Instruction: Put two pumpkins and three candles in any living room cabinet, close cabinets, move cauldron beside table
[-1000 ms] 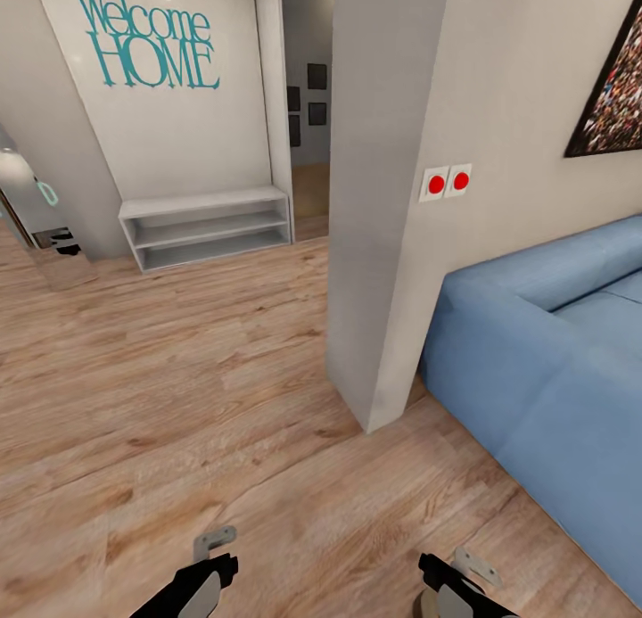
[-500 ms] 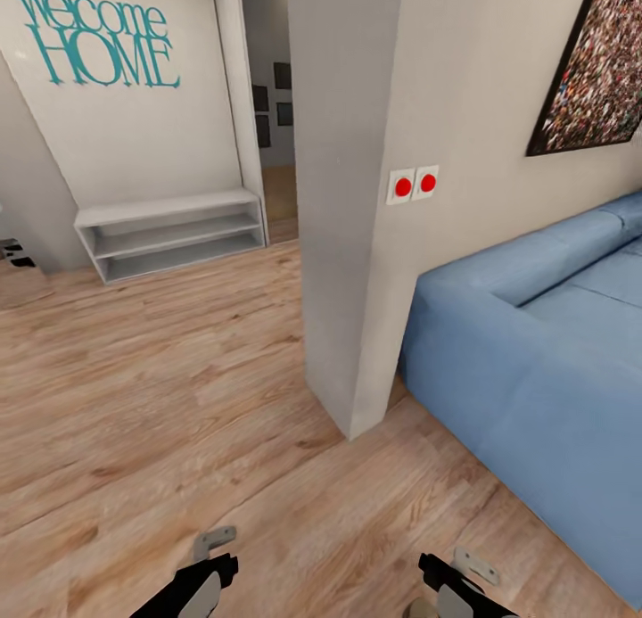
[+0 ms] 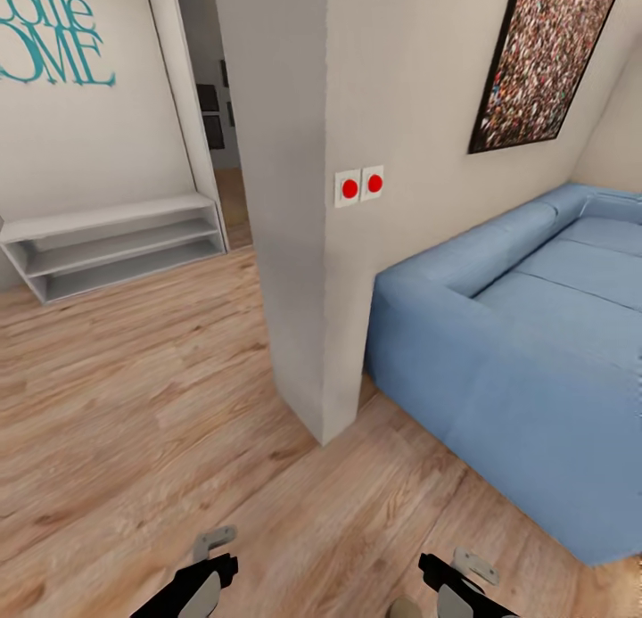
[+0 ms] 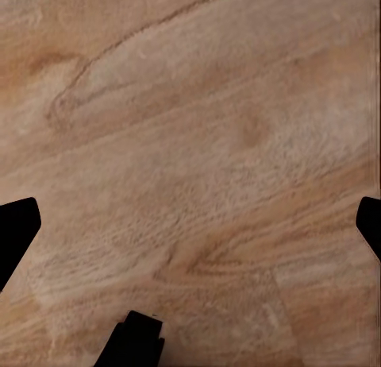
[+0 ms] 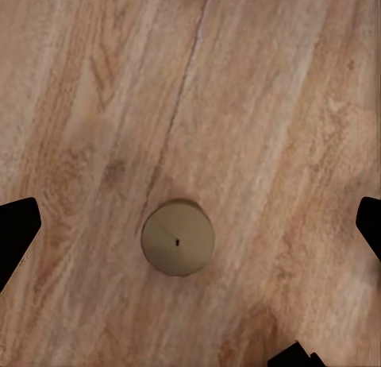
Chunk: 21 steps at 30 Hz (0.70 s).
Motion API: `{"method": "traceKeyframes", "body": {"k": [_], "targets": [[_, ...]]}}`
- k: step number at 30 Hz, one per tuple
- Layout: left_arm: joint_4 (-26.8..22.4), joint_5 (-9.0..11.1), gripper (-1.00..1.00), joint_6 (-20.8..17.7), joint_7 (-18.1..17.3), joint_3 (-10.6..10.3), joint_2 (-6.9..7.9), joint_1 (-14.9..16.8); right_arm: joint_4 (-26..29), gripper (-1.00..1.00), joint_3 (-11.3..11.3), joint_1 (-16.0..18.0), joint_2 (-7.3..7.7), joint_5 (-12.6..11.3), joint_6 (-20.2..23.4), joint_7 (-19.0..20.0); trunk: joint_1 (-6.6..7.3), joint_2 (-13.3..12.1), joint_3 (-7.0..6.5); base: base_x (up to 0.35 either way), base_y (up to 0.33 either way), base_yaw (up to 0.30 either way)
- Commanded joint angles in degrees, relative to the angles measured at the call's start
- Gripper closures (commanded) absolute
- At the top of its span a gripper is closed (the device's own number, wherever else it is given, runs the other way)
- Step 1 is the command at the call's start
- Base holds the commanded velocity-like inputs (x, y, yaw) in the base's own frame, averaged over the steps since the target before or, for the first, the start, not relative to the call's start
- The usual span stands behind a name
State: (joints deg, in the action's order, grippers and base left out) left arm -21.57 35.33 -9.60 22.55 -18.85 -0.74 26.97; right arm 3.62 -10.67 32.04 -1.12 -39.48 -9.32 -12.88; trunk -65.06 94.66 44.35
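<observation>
– On the floor [image 3: 134,404] straight beneath the right gripper [image 3: 446,572], is that one of the candles?

– I take it for one: a candle [image 5: 178,238] standing upright, seen from above as a tan disc with a dark wick dot at its middle. Its long axis runs up toward the wrist camera. In the head view its top [image 3: 403,608] peeks in at the near edge, just left of that gripper.

– So which arm goes for it?

– The right, I'd judge. The candle sits between that gripper's two fingers [image 5: 16,228], a little off the midline, so the move is mostly a straight drop. The left gripper [image 3: 212,572] is well apart from it and has bare planks under it.

– Are the jaws ready?

– Both pairs are spread wide with nothing in them. In each wrist view the dark fingertips [image 4: 16,232] stand at opposite edges.

– What has changed over the last second?

– The view has swung to the right, so the camera turned, not the room. The white open shelving [image 3: 116,243] and the teal wall lettering [image 3: 53,43] have slid to the far left. The grey wall column [image 3: 303,243] with its red switches [image 3: 360,186] has moved toward the centre. More of the blue sofa [image 3: 535,350] shows on the right. Both grippers keep their places at the near edge.
</observation>
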Motion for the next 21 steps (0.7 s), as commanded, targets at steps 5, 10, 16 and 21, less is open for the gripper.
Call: {"method": "traceKeyframes", "body": {"k": [5,10,16,21], "targets": [[-0.1,0.4,-1.00,-0.3,0.5,-0.5,0.08,0.0,0.0,-1.00,-0.5,0.0,-0.02,-0.5,-0.2,-0.2,-0.02,0.0,0.05,0.102,0.008,-0.064],[-0.1,0.4,-1.00,-0.2,0.5,-0.5,0.09,0.0,0.0,-1.00,-0.5,0.0,-0.02,-0.5,-0.2,-0.2,-0.02,0.0,0.05,0.137,0.001,-0.005],[-0.1,0.4,-1.00,-0.3,0.5,-0.5,0.09,0.0,0.0,-1.00,-0.5,0.0,-0.03,-0.5,-0.2,-0.2,-0.02,0.0,0.05,0.043,0.078,-0.001],[-0.1,0.4,-1.00,-0.3,0.5,-0.5,0.05,0.0,0.0,-1.00,-0.5,0.0,-0.05,-0.4,-0.2,-0.2,-0.02,0.0,0.05,0.048,0.051,0.000]]}}
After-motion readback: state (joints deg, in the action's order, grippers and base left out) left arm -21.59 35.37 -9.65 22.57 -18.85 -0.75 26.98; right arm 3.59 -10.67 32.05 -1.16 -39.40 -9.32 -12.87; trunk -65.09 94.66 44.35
